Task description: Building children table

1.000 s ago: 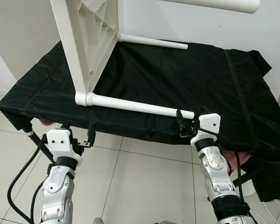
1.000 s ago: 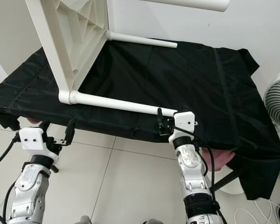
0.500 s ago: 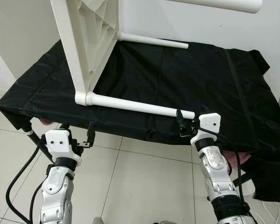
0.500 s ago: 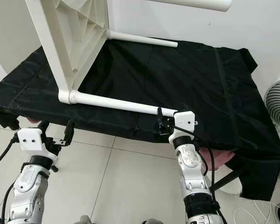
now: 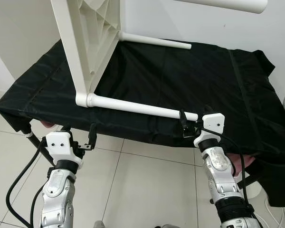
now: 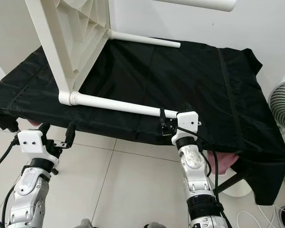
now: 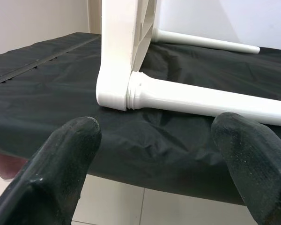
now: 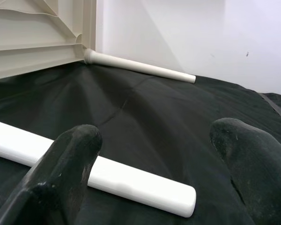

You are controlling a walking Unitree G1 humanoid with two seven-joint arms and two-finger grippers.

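Note:
A white plastic children's table [image 5: 92,38] lies on its side on a black cloth-covered surface [image 5: 204,80], its ribbed underside facing right. Its near leg [image 5: 142,108] and far leg [image 5: 154,42] rest on the cloth pointing right; a third leg [image 5: 223,4] sticks out at the top. My right gripper [image 5: 190,124] is open just in front of the near leg's free end [image 8: 178,199]. My left gripper [image 5: 80,135] is open, low in front of the cloth's front edge, facing the leg's socket [image 7: 131,91].
White tiled floor [image 5: 152,185] lies below the front edge. A white wall stands behind. A white fan [image 6: 282,102] stands at the right, cables [image 6: 275,216] on the floor beneath it. Pink cushion [image 6: 223,159] shows under the cloth at the right.

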